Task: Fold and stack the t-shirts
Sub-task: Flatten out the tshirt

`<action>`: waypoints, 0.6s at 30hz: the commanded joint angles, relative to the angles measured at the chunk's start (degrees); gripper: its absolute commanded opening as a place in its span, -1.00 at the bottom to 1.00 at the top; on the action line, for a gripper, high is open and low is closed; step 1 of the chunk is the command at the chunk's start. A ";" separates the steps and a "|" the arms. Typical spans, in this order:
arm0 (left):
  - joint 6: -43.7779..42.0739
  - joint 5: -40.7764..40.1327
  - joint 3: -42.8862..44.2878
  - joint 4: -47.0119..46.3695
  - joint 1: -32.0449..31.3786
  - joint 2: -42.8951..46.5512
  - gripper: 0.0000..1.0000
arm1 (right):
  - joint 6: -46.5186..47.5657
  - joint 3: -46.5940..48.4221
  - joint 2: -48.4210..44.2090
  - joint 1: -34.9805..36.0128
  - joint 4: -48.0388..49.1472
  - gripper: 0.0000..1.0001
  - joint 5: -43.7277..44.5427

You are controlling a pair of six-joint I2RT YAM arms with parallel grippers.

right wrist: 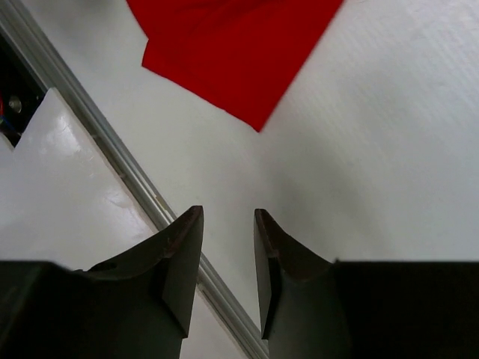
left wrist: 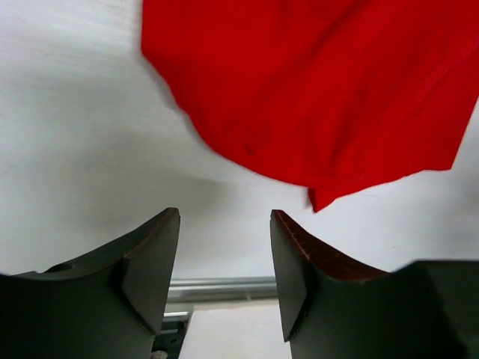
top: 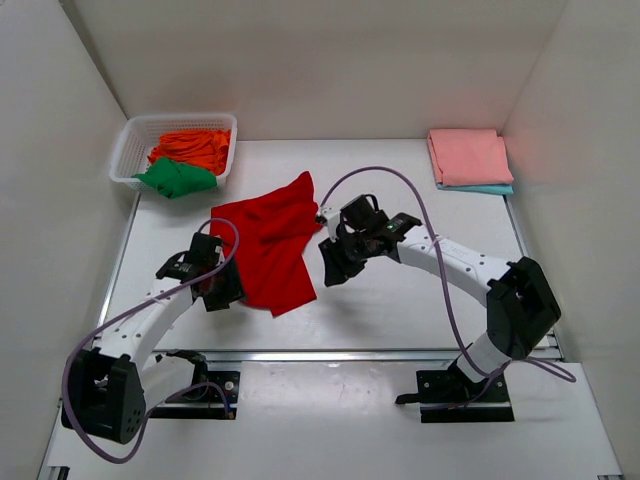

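Stacked: pink shirt (top: 468,155) on blue shirt (top: 482,188).
Pending: red shirt (top: 270,250) unfolded; orange shirt (top: 195,147), green shirt (top: 175,178) in basket (top: 124,152).
Left gripper (top: 224,292), right gripper (top: 330,268): apart, empty.

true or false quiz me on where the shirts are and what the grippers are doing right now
1. The bright red cloth t-shirt lies on the white table, outside the basket. True.
2. The left gripper is shut on the red t-shirt. False: it is open and holds nothing; the shirt lies beyond its tips.
3. The white plastic lattice basket holds an orange t-shirt and a green t-shirt. True.
4. The salmon pink t-shirt lies crumpled in the basket. False: it lies folded at the table's far right corner, on top of a light blue t-shirt.
5. The right gripper is open and empty. True.
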State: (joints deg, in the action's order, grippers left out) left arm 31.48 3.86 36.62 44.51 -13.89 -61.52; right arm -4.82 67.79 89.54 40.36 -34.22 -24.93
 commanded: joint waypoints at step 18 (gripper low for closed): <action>9.91 2.64 1.86 -16.05 -11.60 -15.56 0.31 | -1.24 -10.22 -6.74 -6.78 3.37 -0.38 7.52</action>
State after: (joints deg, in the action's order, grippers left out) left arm 41.15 6.52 35.62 28.16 -25.04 -75.85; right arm -5.98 58.00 85.93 33.58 -32.58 -18.44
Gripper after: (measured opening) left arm 0.655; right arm 0.308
